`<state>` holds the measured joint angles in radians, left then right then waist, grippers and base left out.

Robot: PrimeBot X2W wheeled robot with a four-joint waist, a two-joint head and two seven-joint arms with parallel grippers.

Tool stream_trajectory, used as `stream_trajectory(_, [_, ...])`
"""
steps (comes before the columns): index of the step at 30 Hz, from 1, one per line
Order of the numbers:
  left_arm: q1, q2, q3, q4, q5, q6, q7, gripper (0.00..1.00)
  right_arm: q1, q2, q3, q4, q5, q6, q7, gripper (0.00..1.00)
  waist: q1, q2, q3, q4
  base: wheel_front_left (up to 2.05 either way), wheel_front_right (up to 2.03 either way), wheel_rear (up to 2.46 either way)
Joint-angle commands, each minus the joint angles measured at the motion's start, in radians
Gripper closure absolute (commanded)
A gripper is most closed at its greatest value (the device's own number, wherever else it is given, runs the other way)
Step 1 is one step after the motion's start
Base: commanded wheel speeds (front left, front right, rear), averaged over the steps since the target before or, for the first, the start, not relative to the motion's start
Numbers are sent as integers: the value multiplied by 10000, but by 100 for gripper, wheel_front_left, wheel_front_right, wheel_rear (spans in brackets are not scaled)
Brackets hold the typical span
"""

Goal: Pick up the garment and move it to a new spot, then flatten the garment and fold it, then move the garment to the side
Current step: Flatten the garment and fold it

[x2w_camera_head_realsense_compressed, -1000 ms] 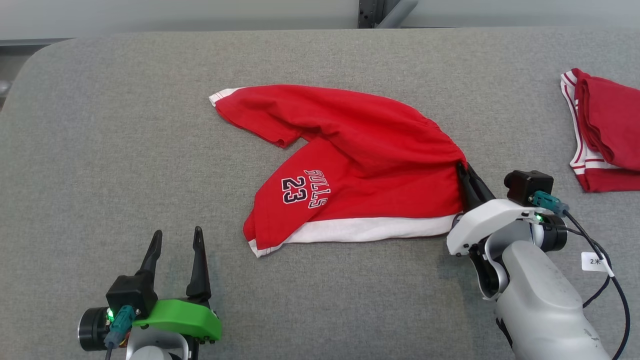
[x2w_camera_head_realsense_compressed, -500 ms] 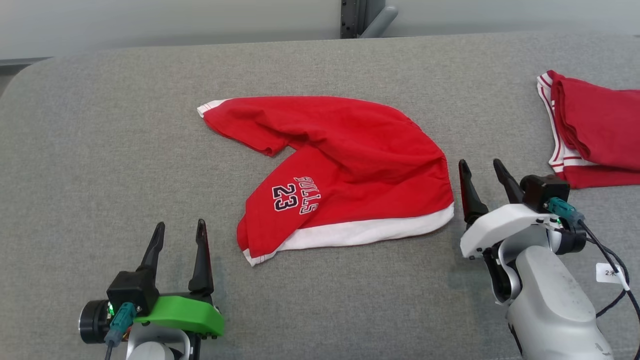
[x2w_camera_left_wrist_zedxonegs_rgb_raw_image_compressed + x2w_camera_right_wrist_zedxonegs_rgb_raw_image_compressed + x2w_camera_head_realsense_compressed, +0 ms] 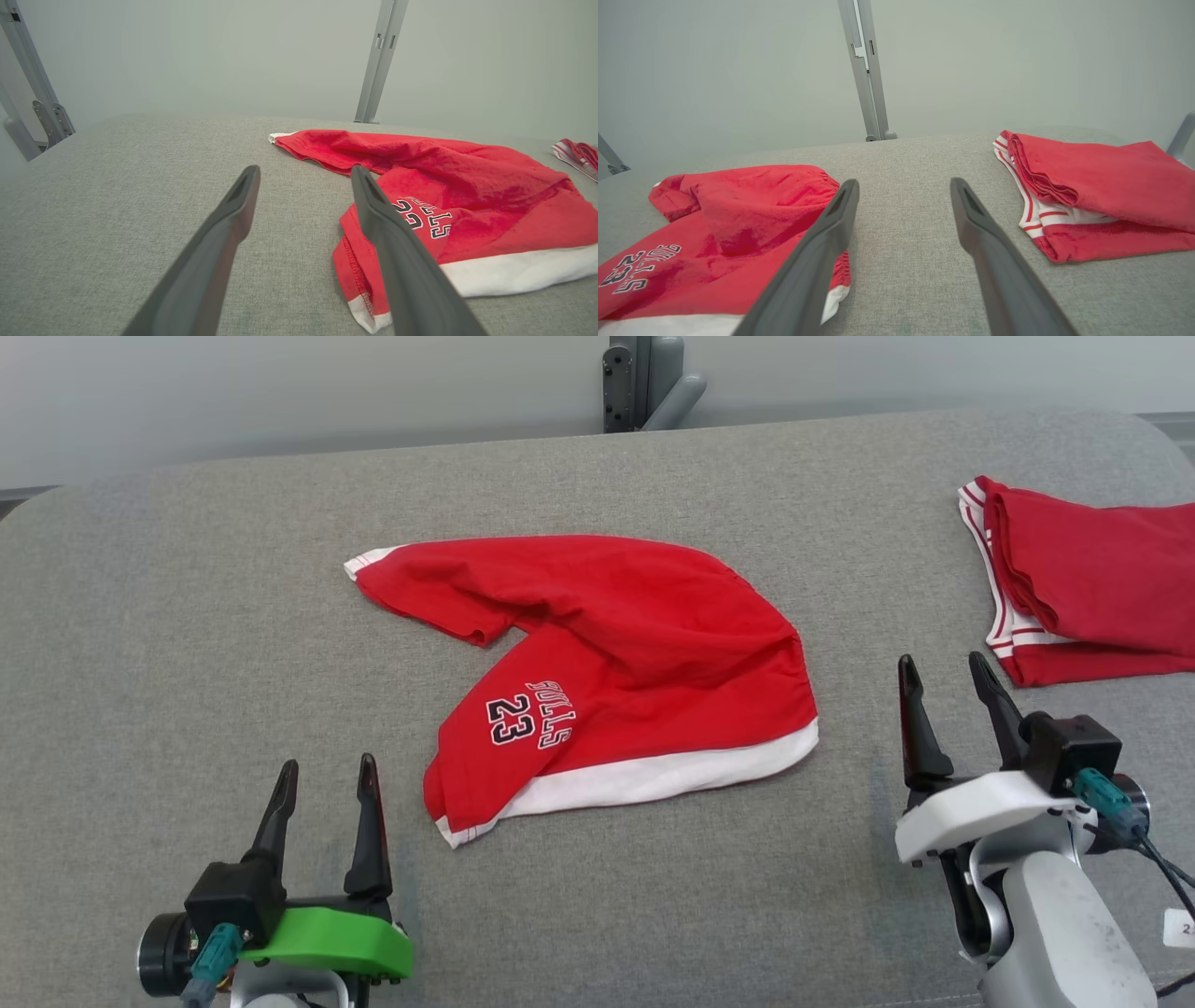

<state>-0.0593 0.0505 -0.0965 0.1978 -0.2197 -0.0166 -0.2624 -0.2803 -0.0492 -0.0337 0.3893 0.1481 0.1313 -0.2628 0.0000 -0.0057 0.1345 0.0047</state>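
Note:
The garment (image 3: 644, 644), red shorts with a white hem and a "23" print, lies crumpled in the middle of the grey padded table (image 3: 187, 616). In the left wrist view the garment (image 3: 467, 186) lies ahead and to the right of my fingers. The right wrist view has the garment (image 3: 738, 219) at its lower left. My right gripper (image 3: 943, 672) stands open just right of the garment's waistband, apart from it, holding nothing. Near the front left my left gripper (image 3: 327, 779) is open and empty, a little left of the garment's lower corner.
A second red garment (image 3: 1092, 588) with white striped trim lies folded at the table's far right, also seen as the folded garment (image 3: 1101, 186) in the right wrist view. A grey metal post (image 3: 644, 383) rises behind the table's far edge. Bare grey surface lies between the two garments.
My right gripper let go of the garment's waistband, opened, and drew back toward the front right. The garment settled flat. The head camera shifted, so the whole picture slid left and down.

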Motion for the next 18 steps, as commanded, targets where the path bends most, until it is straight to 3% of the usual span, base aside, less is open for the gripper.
stream_trajectory(1, [240, 5, 81, -126, -71, 2, -24, 0, 357, -24, -6, -287, -96, -12, -32, 0, 0, 57, -53, -25, 0, 0, 0])
stream_trajectory(9, [959, 4, 123, -422, -354, 125, -24, 0, 1523, -27, 21, -1612, -48, -12, -32, 0, 0, 57, -280, -126, 0, 0, 0])
stream_trajectory(18, [1303, 4, 51, -424, -407, 155, -24, 0, 2137, -26, 126, -2198, 94, -12, -31, 0, 0, 57, -473, -190, 0, 0, 0])
